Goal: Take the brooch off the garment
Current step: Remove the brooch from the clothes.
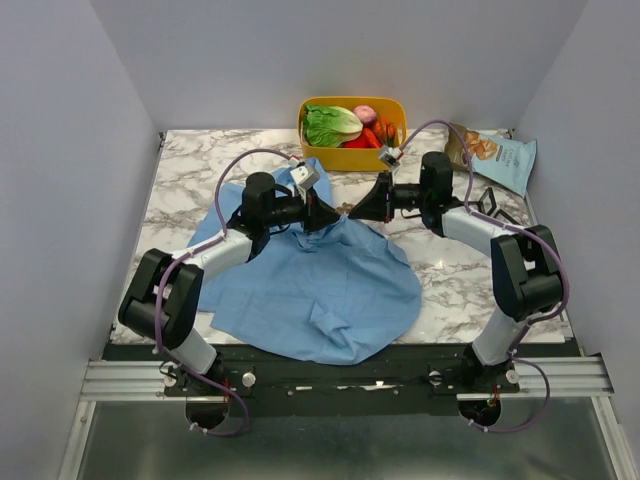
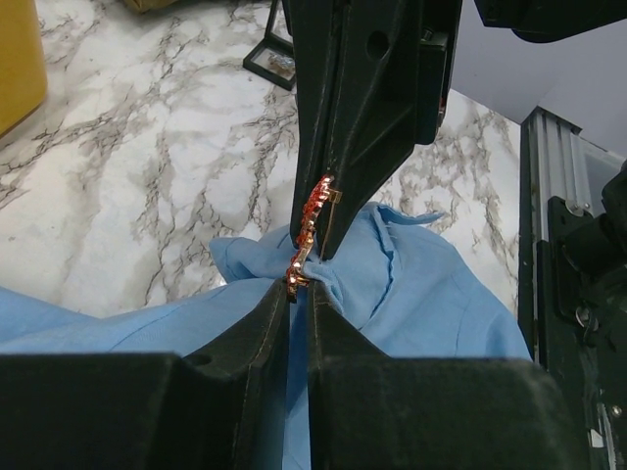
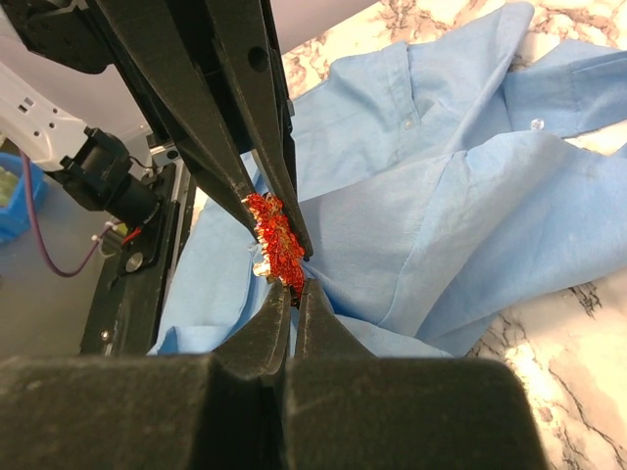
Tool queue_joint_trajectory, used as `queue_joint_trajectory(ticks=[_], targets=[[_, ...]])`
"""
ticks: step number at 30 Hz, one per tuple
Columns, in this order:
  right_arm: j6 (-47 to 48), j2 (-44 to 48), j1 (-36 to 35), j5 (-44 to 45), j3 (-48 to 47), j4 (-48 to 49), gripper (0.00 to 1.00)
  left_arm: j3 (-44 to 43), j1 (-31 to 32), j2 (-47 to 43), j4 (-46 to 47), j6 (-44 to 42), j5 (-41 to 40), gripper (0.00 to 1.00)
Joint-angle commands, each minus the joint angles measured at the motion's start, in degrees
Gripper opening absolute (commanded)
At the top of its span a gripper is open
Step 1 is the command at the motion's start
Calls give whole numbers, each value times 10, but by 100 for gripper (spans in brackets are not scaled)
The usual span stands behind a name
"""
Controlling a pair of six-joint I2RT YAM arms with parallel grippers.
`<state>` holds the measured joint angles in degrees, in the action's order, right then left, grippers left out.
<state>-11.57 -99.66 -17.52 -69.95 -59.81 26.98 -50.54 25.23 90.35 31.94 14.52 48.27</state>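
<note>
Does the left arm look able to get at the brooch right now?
Probably yes. The left gripper has its tips right at the brooch, on a lifted fold of the shirt, with nothing between. The right gripper, shut, meets that fold from the opposite side.

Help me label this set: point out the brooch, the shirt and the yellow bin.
brooch [image 3: 274,240]: right wrist view, on its red glittery face.
shirt [image 1: 330,285]: top view, on the flat middle of the blue cloth.
bin [image 1: 350,158]: top view, on its yellow front wall.
</note>
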Motion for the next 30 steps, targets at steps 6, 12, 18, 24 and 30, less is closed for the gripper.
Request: queue_joint_trajectory(ticks=[6, 12, 18, 24, 30], targets=[[4, -21, -7, -13, -13, -4, 1, 25, 10, 8, 116, 51, 74, 8], [8, -25, -9, -14, -14, -11, 1, 33, 10, 11, 147, 69, 79, 19], [5, -28, -9, -20, -16, -13, 1, 38, 10, 9, 157, 71, 74, 22], [-3, -28, -10, -33, -13, -6, 1, 40, 10, 4, 153, 66, 62, 36], [-6, -29, -10, -37, -11, -4, 1, 40, 9, 1, 154, 67, 60, 36]])
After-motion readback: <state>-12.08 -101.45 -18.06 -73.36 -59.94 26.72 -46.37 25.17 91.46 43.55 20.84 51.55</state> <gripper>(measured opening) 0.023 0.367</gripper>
